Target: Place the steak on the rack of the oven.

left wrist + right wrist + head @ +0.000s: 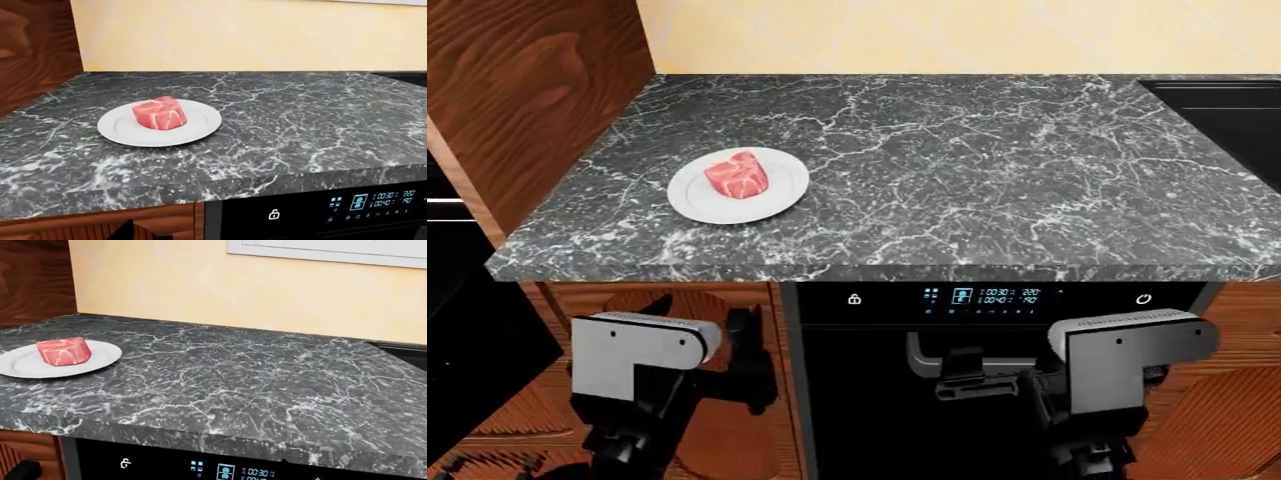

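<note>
Head view: steak sat on white plate, left part of marble counter, near its front edge, above and ahead of left gripper. Right gripper low before appliance. Jaw states: cannot tell

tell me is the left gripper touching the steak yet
Apart. The head view shows the left gripper down below the counter edge, while the steak sits on the white plate up on the countertop.
</note>
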`<state>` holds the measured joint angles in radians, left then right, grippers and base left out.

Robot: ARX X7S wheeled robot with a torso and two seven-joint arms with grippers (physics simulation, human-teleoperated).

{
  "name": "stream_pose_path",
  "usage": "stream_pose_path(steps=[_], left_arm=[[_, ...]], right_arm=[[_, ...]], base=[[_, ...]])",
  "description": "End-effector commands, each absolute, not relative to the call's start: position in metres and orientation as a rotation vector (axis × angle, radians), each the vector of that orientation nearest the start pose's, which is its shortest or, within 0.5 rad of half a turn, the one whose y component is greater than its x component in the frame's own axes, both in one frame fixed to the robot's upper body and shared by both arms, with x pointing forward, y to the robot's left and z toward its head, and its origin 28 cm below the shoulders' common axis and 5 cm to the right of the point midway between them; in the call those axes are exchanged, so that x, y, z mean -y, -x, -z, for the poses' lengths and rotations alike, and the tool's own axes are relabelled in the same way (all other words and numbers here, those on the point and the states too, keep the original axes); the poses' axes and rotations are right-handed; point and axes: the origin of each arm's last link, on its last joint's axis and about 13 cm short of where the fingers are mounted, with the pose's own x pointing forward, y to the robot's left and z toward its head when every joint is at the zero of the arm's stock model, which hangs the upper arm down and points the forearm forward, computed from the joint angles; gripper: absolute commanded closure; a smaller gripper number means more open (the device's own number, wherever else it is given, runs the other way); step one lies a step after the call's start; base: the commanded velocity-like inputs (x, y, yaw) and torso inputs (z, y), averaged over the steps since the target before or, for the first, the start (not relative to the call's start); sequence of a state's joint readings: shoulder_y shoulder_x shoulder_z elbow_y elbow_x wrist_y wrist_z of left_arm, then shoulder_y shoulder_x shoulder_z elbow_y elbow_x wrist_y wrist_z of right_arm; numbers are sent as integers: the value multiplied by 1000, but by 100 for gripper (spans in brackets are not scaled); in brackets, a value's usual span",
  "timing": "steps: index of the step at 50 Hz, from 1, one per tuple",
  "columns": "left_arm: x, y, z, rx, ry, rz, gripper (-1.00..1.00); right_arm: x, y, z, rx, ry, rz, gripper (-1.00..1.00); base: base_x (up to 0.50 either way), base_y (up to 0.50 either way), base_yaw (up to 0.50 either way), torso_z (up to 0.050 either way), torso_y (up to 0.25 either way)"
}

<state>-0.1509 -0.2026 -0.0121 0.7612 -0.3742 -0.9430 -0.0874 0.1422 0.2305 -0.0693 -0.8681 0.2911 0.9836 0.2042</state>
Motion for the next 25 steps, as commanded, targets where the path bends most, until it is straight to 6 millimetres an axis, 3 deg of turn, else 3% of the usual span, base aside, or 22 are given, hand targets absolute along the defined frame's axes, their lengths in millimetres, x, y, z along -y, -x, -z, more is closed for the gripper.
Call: stream_pose_path(steps=[1,14,21,25], left_arm=[[-221,-189,-173,-122,9,217,-100],[-228,-193,-187,-141,41,207,-100],[-227,-195,-192,-138,96,223,-100],[-226,-197,-194,-127,78,224,-100]], right_arm=[[105,-170,-194,-4,164,-118,-100],[105,-164,-222,-6,178,-100,-100],[106,-167,-223,-18,194,-77,-100],[107,-168,-222,-22,177,-87,-100]], base=[[0,0,0,0,0],[0,0,0,0,0],[6,0,0,0,0],[369,0,0,0,0]])
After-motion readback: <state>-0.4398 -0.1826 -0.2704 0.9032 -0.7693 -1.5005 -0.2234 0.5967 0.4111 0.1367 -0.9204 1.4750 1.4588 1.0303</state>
